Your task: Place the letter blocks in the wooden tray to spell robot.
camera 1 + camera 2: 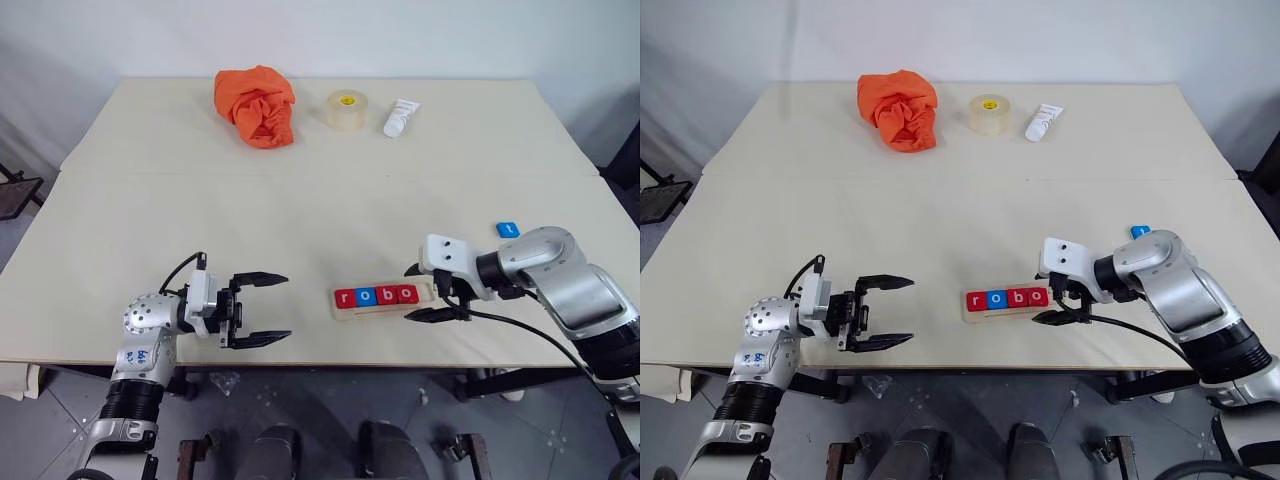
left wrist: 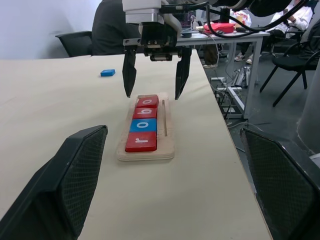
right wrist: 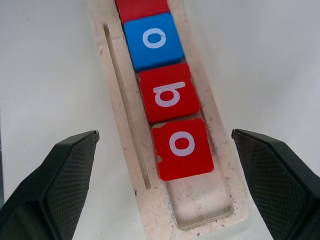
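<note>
The wooden tray (image 1: pixel 382 311) lies near the table's front edge, right of centre. Four letter blocks sit in it side by side: red r (image 1: pixel 345 297), blue o (image 1: pixel 365 296), red b (image 1: pixel 386 295) and red o (image 1: pixel 407 294). The slot at the tray's right end (image 3: pixel 201 197) is bare. A blue t block (image 1: pixel 508 229) lies flat on the table, farther back and to the right. My right gripper (image 1: pixel 414 291) is open, with one finger on each side of the tray's right end and nothing between them. My left gripper (image 1: pixel 287 308) is open and empty, level, left of the tray and pointing toward it.
At the back of the table lie a crumpled orange cloth (image 1: pixel 257 105), a roll of clear tape (image 1: pixel 346 110) and a small white tube (image 1: pixel 401 118). The table's front edge (image 1: pixel 330 357) runs just below both grippers.
</note>
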`<state>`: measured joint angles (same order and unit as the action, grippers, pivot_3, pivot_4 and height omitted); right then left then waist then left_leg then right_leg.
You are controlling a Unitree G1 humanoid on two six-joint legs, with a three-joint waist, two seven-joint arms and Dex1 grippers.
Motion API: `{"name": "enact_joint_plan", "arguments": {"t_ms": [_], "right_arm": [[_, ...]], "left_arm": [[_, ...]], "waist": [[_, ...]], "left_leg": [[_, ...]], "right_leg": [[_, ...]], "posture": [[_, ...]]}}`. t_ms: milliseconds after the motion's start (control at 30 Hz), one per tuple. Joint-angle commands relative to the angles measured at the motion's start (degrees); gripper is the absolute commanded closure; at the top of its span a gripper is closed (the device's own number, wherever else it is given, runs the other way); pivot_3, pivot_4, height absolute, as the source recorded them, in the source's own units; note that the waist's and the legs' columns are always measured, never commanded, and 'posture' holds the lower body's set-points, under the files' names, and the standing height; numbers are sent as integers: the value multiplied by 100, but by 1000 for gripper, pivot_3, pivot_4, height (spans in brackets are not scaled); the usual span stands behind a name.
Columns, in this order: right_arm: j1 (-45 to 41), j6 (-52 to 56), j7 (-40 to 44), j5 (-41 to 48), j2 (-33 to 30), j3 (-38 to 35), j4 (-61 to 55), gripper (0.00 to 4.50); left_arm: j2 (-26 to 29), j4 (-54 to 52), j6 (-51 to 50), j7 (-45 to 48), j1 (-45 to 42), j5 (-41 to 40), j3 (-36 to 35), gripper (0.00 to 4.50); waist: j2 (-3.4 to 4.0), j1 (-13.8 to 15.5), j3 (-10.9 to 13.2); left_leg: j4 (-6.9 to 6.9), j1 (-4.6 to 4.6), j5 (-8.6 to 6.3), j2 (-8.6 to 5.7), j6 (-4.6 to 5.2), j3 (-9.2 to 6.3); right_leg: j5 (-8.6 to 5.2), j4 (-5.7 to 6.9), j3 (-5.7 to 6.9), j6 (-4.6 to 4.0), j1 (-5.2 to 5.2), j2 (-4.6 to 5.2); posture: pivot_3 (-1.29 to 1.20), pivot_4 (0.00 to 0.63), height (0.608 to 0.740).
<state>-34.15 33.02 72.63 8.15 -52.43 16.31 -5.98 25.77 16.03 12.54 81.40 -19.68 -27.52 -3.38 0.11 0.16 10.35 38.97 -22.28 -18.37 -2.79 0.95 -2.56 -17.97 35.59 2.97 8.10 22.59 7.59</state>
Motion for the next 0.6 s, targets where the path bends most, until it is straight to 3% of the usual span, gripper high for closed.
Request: {"name": "enact_joint_plan", "arguments": {"t_ms": [33,133,500,600], "right_arm": [[110,199,-171,134,-95,-390,-265,28],[314,342,-179,274,-184,-603,-399,546],[654,256,-330,248,-132,-526,-342,4357],[534,193,-330,217,-37,-444,-215,4480]], "left_arm": [[-16,14,55,15,-94,-47,-15,0],[-15,67,55,39,-145,-45,-12,0],[-20,71,1,78,-205,-45,9,0],[-2,19,-19,64,-171,-51,0,0]], "waist": [[0,-2,0],[0,-3,0],[0,-10,0],[0,-10,0]], "left_leg": [[0,0,0,0,0,1],[-1,0,0,1,0,1],[-1,1,0,2,0,2],[-1,1,0,2,0,2]], "right_leg": [[0,0,0,0,0,0],[0,1,0,0,1,0],[0,0,0,0,0,0],[0,0,0,0,0,-1]], "posture": [[0,150,740],[0,150,740],[0,150,740],[0,150,740]]}}
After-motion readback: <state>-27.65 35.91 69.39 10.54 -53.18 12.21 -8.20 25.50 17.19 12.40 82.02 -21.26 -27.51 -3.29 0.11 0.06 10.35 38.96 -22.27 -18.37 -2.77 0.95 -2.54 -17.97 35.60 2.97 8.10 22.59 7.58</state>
